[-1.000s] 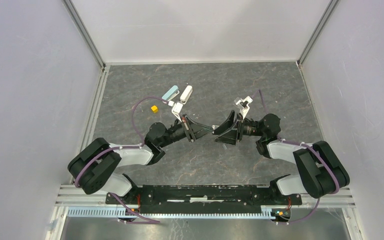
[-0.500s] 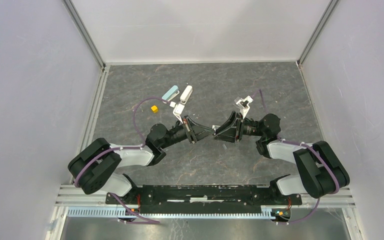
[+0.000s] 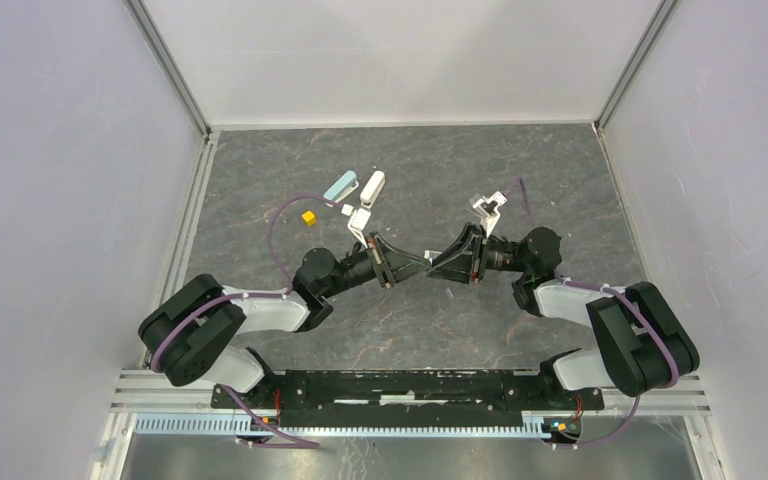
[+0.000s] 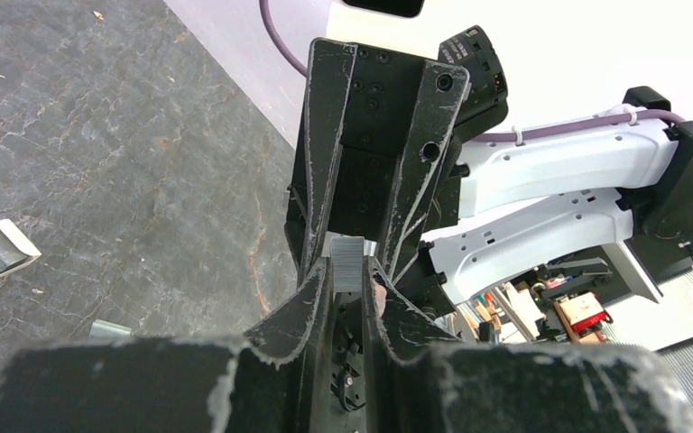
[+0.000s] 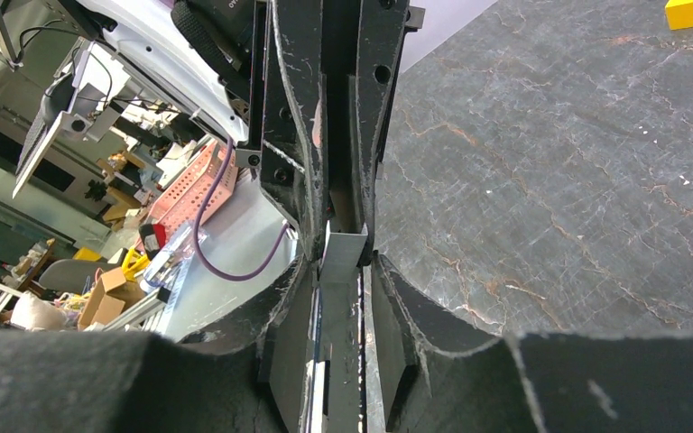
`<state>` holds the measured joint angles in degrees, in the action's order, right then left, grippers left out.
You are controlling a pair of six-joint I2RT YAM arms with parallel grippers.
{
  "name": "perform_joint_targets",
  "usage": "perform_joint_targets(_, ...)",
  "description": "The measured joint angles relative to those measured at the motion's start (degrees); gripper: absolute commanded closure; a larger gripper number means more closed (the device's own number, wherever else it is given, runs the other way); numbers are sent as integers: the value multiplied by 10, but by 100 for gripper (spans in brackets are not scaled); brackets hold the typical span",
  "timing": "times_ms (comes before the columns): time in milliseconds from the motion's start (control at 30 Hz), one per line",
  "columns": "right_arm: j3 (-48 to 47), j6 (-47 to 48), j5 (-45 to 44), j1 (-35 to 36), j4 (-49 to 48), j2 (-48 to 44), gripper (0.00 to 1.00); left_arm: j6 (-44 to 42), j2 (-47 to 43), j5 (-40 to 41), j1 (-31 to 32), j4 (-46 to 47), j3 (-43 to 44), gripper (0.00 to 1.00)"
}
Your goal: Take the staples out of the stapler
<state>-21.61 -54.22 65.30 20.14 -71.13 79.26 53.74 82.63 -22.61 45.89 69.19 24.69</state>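
Left gripper (image 4: 349,272) clamped on one strip of staples (image 4: 349,253). Right gripper (image 5: 343,267) flanking it, still closing. One yellow cube (image 5: 691,11) well apart

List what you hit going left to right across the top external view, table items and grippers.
yellow cube → teal oblong thing → white oblong thing → left gripper → right gripper. Left out as overlapping: the small white piece by the teal one, and the staples between the grippers.

Both hands stayed nearly still, tips meeting midway, right hand's fingers narrowed around the staples (image 4: 348,262).
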Motion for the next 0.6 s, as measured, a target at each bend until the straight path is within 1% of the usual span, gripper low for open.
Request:
perform_joint_targets(167,0,0,1,0,0,0,77,0,3,0,1,3,0,82)
perform_joint_targets(267,0,-1,2,-2,1,0,82,0,3,0,1,5,0,81)
perform_joint_targets(367,0,-2,2,-2,1,0,85,0,3,0,1,7,0,78)
perform_joint_targets(600,0,1,4,-3,1,0,88,1,3,0,1,12,0,51)
